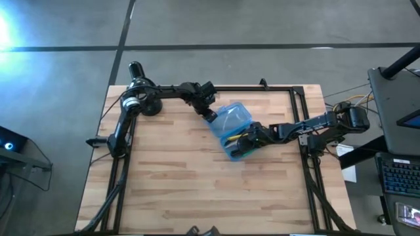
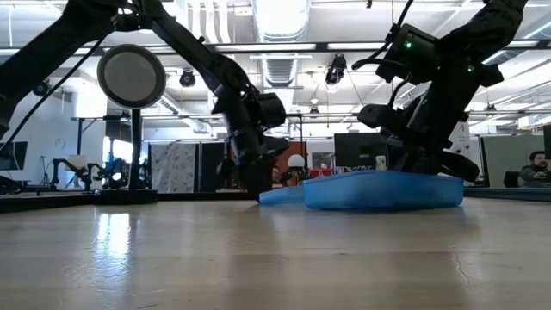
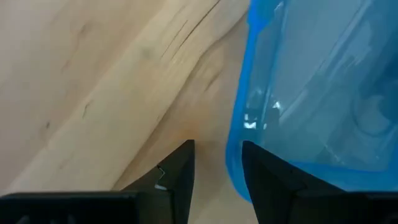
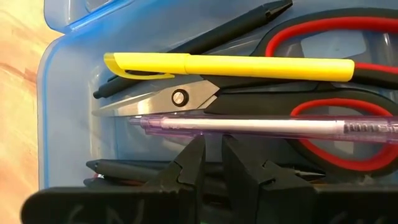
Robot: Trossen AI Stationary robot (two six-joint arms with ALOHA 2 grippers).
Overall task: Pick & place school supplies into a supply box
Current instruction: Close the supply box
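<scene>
The translucent blue supply box [image 1: 235,149] lies open on the table, its hinged lid [image 1: 233,117] folded back flat toward the far edge. Inside the box [image 4: 68,106] lie a yellow pen [image 4: 236,65], red-handled scissors [image 4: 323,106], a pale purple pen [image 4: 261,126] and black pens [image 4: 236,28]. My right gripper [image 4: 212,152] hovers low over the box's inside, pointing down beside the purple pen, its fingers a narrow gap apart. My left gripper [image 3: 217,171] points down at the lid's left corner [image 3: 239,130], slightly open. My left gripper comes from above at the lid's corner edge [image 3: 235,165]. That edge runs along the inner side of one finger [image 3: 267,180]; I cannot tell whether they touch. My right gripper has its fingertips [image 4: 194,155] just short of the purple pen; contact cannot be told, nor whether anything is held between them.
A black desk lamp [image 1: 136,71] stands at the table's far left corner, its round head [image 2: 131,76] raised above the table. Bare wood [image 1: 177,190] stretches along the near half of the table. A black frame rail [image 1: 302,111] runs along the right side.
</scene>
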